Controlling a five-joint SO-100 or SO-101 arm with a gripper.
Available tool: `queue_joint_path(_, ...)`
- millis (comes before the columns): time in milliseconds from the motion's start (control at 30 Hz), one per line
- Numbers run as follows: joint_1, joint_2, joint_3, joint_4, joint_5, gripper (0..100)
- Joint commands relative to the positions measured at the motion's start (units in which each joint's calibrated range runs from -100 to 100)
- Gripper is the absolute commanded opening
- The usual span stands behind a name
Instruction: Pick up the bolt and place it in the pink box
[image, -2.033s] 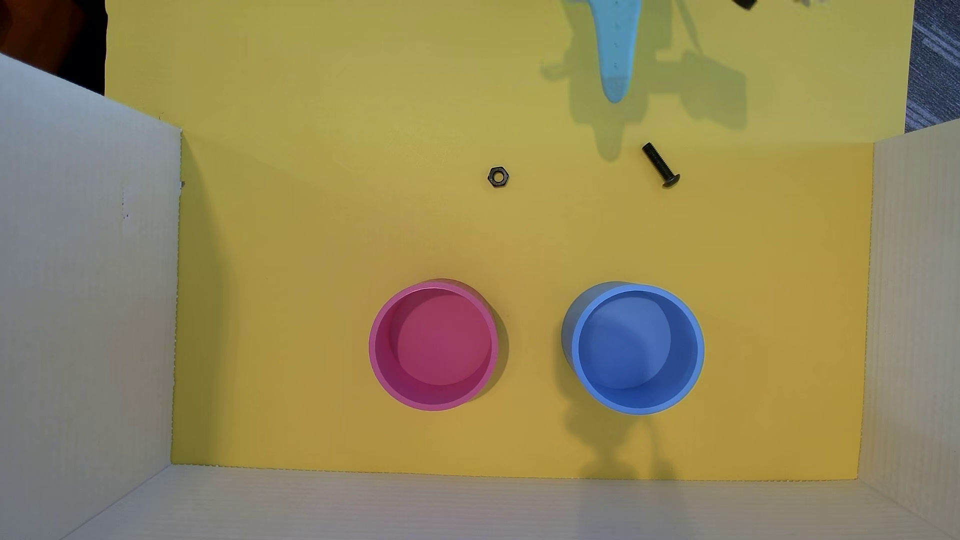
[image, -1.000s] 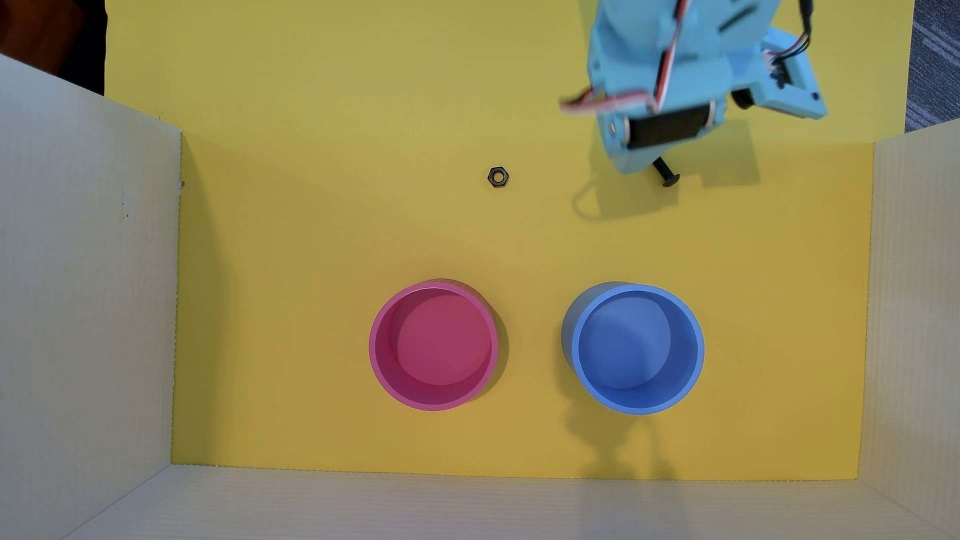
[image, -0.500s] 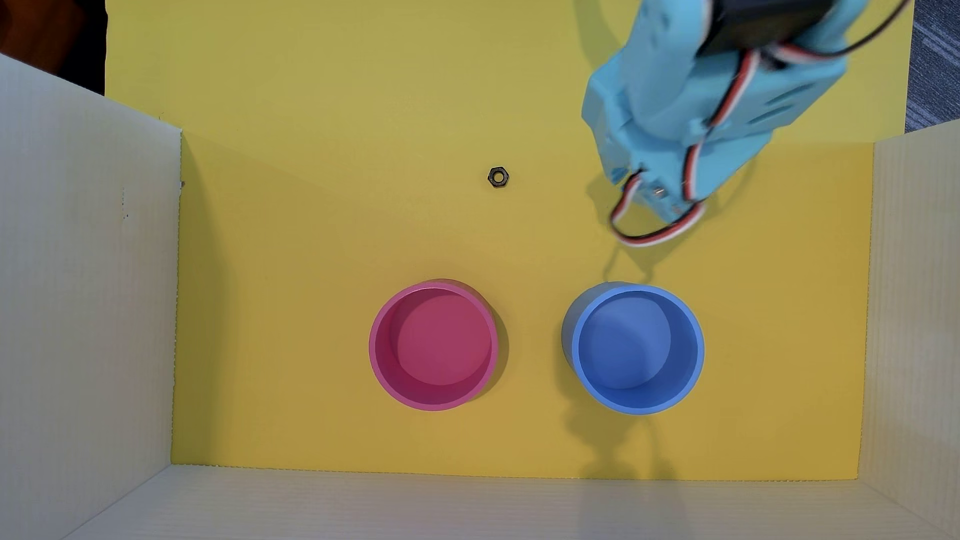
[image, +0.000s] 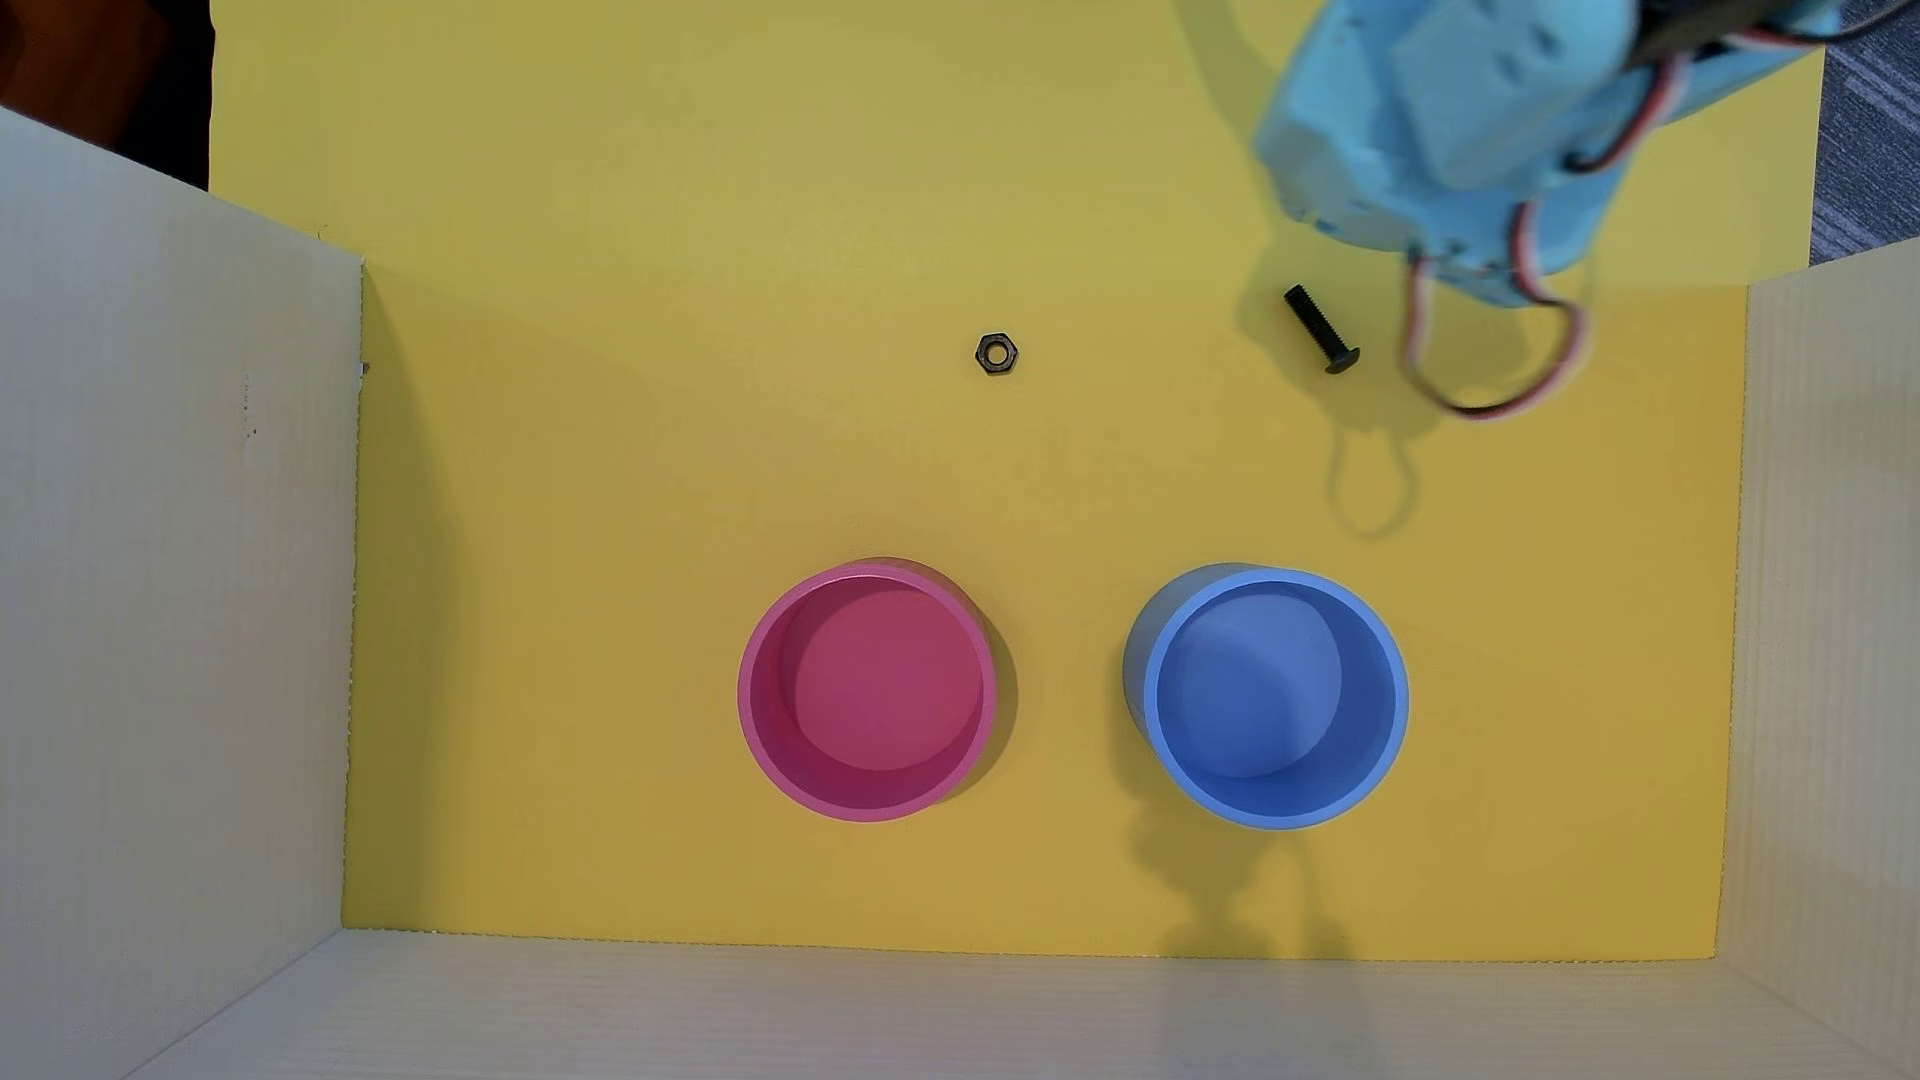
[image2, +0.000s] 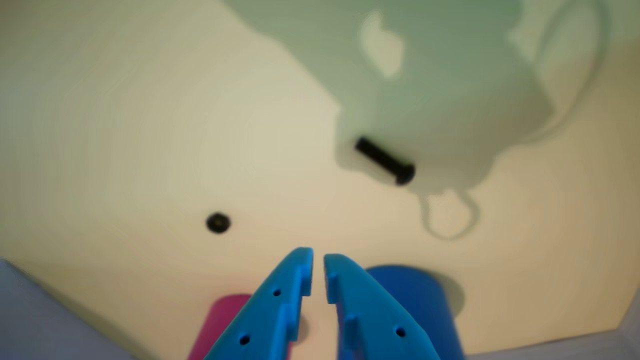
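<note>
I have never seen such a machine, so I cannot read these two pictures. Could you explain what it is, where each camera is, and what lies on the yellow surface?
It is a small light-blue robot arm with a two-finger gripper. The overhead view looks straight down; the arm enters at its top right. The wrist view comes from a camera riding on the arm, so the gripper shows at the bottom. Its fingers are nearly closed and hold nothing. On the yellow sheet lie a black bolt and a black nut. A pink box and a blue box, both round and empty, stand side by side.
</note>
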Motion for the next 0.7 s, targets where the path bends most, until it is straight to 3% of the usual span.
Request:
queue_joint_path(0, -0.3, 0.2, 2.6, -4.0, 0.1, 2)
queue_joint_path(100, 0.0, 3.1, 4.4, -6.2, 0.1, 4)
queue_joint_path(300, 0.0, 10.8, 2.6, -8.1, -0.2, 19)
queue_joint_path(667, -0.1, 16.4, 1.1, -13.3, -0.2, 19)
